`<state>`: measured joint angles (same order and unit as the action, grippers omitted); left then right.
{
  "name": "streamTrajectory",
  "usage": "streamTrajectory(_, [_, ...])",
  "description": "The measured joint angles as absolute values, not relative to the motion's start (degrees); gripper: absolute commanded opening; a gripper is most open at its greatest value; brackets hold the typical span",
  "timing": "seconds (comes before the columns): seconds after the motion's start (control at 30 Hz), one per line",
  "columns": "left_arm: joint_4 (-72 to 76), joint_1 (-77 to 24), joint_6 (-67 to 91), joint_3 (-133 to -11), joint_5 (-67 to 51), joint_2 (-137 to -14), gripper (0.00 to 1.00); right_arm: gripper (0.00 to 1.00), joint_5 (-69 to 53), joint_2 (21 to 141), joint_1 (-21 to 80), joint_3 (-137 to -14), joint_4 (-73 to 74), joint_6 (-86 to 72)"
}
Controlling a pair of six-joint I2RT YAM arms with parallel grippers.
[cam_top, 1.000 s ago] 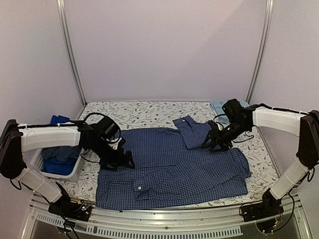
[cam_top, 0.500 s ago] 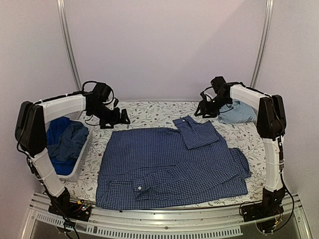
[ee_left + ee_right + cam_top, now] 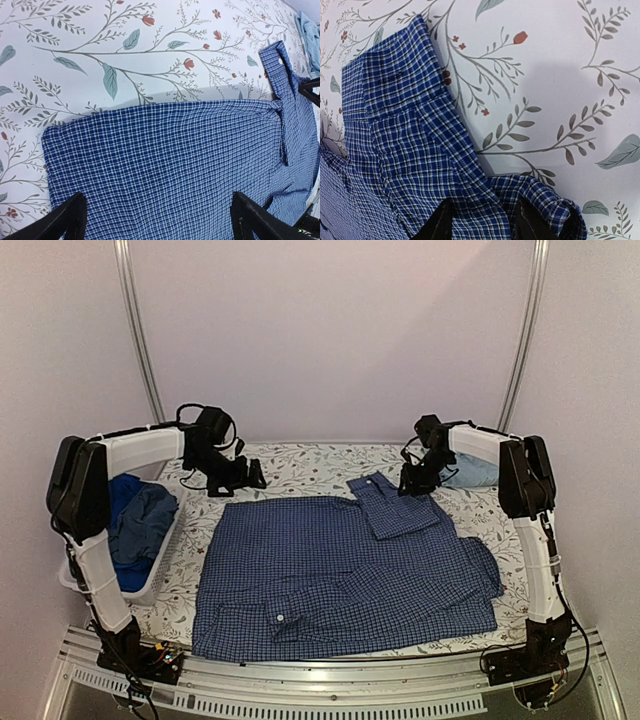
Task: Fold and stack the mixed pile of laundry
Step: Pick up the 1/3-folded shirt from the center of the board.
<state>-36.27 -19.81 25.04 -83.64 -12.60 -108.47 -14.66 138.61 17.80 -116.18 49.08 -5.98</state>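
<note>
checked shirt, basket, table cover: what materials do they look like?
Checked shirt: thin woven fabric, likely cotton, matte; the wrist views show a fine check weave and soft creases. Basket: probably white plastic, with a smooth, rigid-looking rim. Table cover: matte floral-printed sheet lying flat; can't tell whether it is cloth or vinyl.

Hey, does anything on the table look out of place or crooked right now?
The checked shirt isn't flat: one sleeve lies doubled back over its body at the far right, and the cloth near its right edge is rumpled. Nothing looks spilled or damaged.
</note>
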Motion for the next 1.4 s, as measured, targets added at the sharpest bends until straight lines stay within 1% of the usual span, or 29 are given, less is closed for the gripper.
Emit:
streamTrajectory(0.07, [-36.2,-19.8,25.0,-83.6,-12.6,-108.8,1.0,0.14,-14.4,138.6,17.9,-116.2,49.1,-5.7])
streamTrajectory(0.1, [-36.3,-19.8,25.0,-83.6,-12.6,-108.9,1.0,0.06,-14.4,138.7,17.9,-116.2,49.1,-5.5])
streamTrajectory(0.13, [-36.3,-19.8,25.0,-83.6,-12.6,-109.1,1.0,0.01,-14.5,138.8,18.0,-116.2,49.2,-5.6])
streamTrajectory(0.27, [-36.3,-19.8,24.9,-83.6,-12.6,-109.9,1.0,0.0,-16.3,138.9,18.1,-116.5,49.8,-5.3])
streamTrajectory(0.43, [-36.3,-19.7,24.9,-83.6,-12.6,-110.1,1.0,0.0,-21.9,137.2,17.9,-117.0,49.0,-6.7])
streamTrajectory(0.63, [-36.3,-19.2,24.9,-83.9,-12.6,-111.1,1.0,0.0,-31.3,132.0,14.8,-119.2,37.2,-14.9])
streamTrajectory(0.67, [-36.3,-19.1,25.0,-84.2,-12.6,-111.5,1.0,0.02,-32.8,132.0,13.7,-120.8,33.7,-17.3])
streamTrajectory(0.73, [-36.2,-18.7,25.1,-84.8,-12.6,-112.3,1.0,0.34,-34.5,132.7,12.0,-122.6,28.6,-20.7])
streamTrajectory(0.77, [-36.2,-18.5,25.1,-84.9,-12.6,-112.6,1.0,0.44,-35.4,133.5,11.0,-123.6,25.9,-23.2])
streamTrajectory(0.83, [-36.1,-18.1,25.4,-85.3,-12.6,-113.3,1.0,0.55,-37.2,136.2,9.1,-125.7,21.2,-27.7])
streamTrajectory(0.87, [-36.0,-17.9,25.6,-85.4,-12.6,-113.6,1.0,0.59,-37.9,137.7,8.4,-126.4,19.6,-29.7])
streamTrajectory(0.97, [-35.9,-17.4,26.1,-85.4,-12.1,-114.1,1.0,0.6,-38.1,141.2,7.0,-125.7,19.1,-32.9])
streamTrajectory(1.13, [-36.1,-17.0,26.4,-85.5,-11.1,-114.2,1.0,0.6,-35.4,141.4,6.4,-119.7,24.9,-30.0])
streamTrajectory(1.3, [-36.6,-17.0,26.1,-85.9,-10.7,-114.7,1.0,0.59,-33.4,135.3,7.1,-112.0,30.7,-22.8])
streamTrajectory(1.4, [-36.9,-17.0,25.9,-86.5,-10.3,-115.2,1.0,0.59,-32.4,131.2,7.6,-109.8,34.0,-18.7])
